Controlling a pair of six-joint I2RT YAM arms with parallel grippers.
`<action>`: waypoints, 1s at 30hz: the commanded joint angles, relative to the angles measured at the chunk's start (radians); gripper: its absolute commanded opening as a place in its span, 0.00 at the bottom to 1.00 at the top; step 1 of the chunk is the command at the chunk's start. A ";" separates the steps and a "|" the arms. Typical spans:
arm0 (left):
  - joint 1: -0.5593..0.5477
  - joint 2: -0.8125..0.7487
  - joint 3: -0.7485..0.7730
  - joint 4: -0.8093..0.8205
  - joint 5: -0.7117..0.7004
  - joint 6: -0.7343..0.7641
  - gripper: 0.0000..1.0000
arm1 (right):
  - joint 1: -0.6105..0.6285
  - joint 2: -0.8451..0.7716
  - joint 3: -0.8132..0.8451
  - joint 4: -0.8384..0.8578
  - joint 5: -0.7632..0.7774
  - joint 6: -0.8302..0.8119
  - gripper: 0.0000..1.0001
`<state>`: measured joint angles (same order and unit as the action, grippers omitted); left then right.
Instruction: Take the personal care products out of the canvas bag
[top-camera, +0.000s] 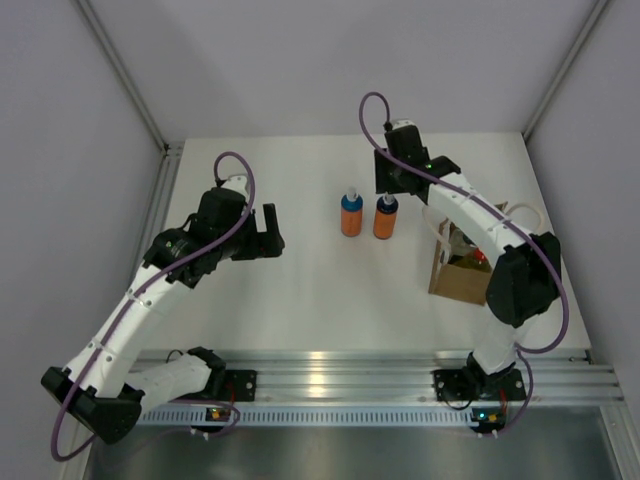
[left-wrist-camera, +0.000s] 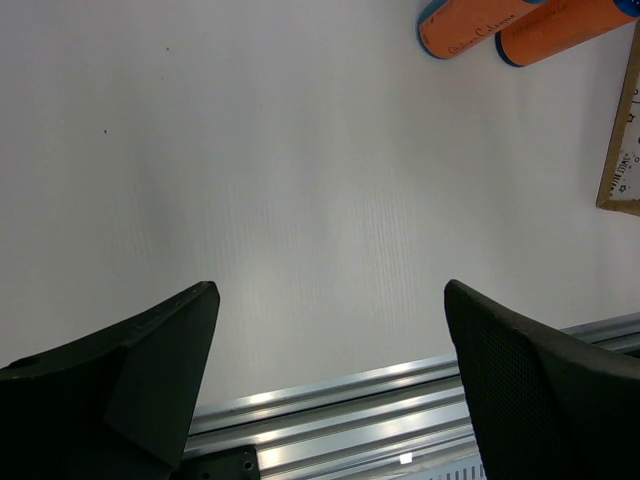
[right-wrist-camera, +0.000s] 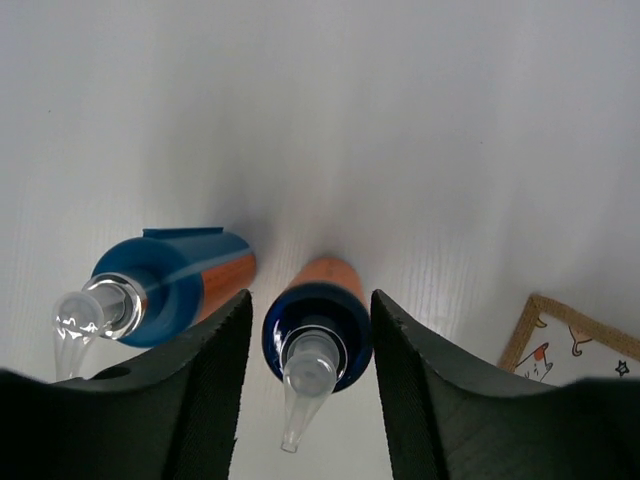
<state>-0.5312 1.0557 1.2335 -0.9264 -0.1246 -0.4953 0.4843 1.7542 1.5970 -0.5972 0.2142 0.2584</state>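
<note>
Two orange bottles stand side by side mid-table: one with a light blue cap (top-camera: 351, 213) (right-wrist-camera: 170, 285) and one with a dark blue cap (top-camera: 385, 217) (right-wrist-camera: 318, 325). My right gripper (top-camera: 388, 188) (right-wrist-camera: 310, 297) is over the dark-capped bottle, its jaws straddling the cap with a narrow gap on the left. The tan canvas bag (top-camera: 458, 278) stands to the right, partly hidden by my right arm. Something with a red cap (top-camera: 481, 256) shows inside it. My left gripper (top-camera: 266, 232) (left-wrist-camera: 330, 290) is open and empty at the left, above bare table.
The bag's patterned corner shows in the right wrist view (right-wrist-camera: 570, 340) and the left wrist view (left-wrist-camera: 622, 150). An aluminium rail (top-camera: 340, 375) runs along the near table edge. White walls enclose the table on the left, back and right.
</note>
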 joint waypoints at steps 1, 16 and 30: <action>-0.003 -0.025 -0.006 0.037 -0.012 0.001 0.99 | 0.023 -0.033 0.018 0.100 0.013 0.004 0.50; -0.003 -0.023 0.000 0.037 -0.010 0.009 0.98 | -0.163 -0.421 0.002 -0.216 0.188 0.142 0.59; -0.001 0.015 0.024 0.038 0.016 0.034 0.98 | -0.474 -0.553 -0.241 -0.345 0.083 0.335 0.57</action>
<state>-0.5312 1.0657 1.2335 -0.9264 -0.1196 -0.4870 0.0204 1.1690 1.3663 -0.8925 0.3275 0.5385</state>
